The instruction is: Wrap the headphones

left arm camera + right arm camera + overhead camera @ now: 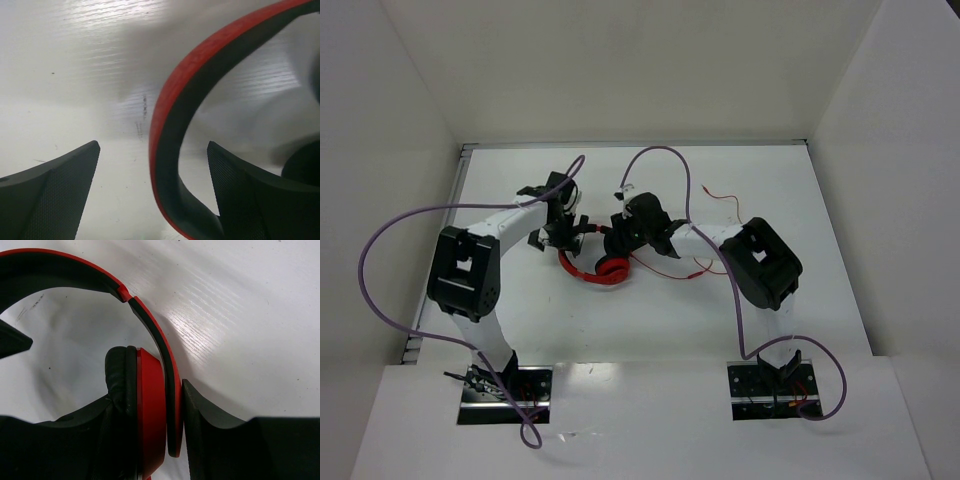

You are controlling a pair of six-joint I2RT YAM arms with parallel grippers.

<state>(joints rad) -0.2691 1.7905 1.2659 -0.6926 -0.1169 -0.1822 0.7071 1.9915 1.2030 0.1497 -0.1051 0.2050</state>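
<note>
Left jaws gaping astride band [172, 95] | right jaws clamped on cup [150, 410] | headphones [592, 270] mid-worktop [620, 330] | cord [692, 272] sprawls loose, unwrapped: whole wrap looks left to do

I see the left arm [505, 225] and right arm [710, 238] as white links with chunky black joint housings [465, 270]. Thick purple cables [380, 240] loop off each, and the bases sit on shiny metal plates [535, 400]. The left end effector [152, 145] has matte black, finely dotted fingers [55, 195].

White table [620, 320], plain white walls [620, 70] on three sides; soft glare
</note>
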